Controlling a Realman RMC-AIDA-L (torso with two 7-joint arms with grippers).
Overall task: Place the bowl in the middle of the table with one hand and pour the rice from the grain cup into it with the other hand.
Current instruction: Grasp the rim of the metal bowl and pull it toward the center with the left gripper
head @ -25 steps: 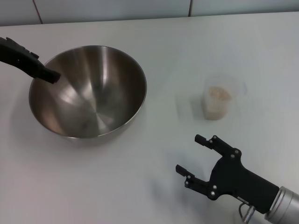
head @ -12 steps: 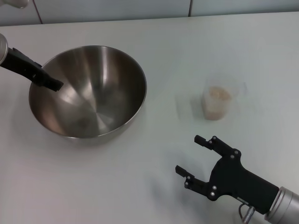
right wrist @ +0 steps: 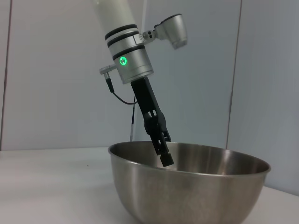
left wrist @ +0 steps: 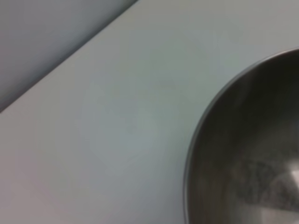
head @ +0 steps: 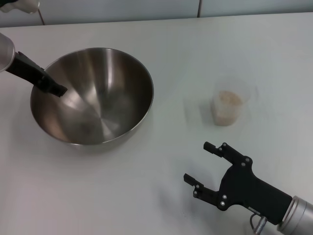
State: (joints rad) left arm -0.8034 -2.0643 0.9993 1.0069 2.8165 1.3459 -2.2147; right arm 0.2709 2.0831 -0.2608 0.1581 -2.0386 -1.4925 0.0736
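Note:
The steel bowl point(head: 93, 95) stands left of the table's point(head: 122, 191) middle; it also shows in the left wrist view point(left wrist: 243, 154) and the right wrist view point(right wrist: 187, 196). My left gripper point(head: 55, 88) slants down from the far left, its tip at the bowl's left rim, just over the inside point(right wrist: 164, 156). To the right, apart from the bowl, the clear grain cup point(head: 226, 111) stands upright with rice point(head: 229, 98) in it. At the near right, my right gripper point(head: 197, 161) is open and empty, a hand's width short of the cup.
A grey wall point(head: 122, 9) runs along the table's far edge. Bare white tabletop lies between the bowl and the cup and in front of the bowl.
My left wrist has come down and tilted more upright, and its tip has shifted slightly toward the bowl's inside. Bowl, cup and right gripper have not moved.

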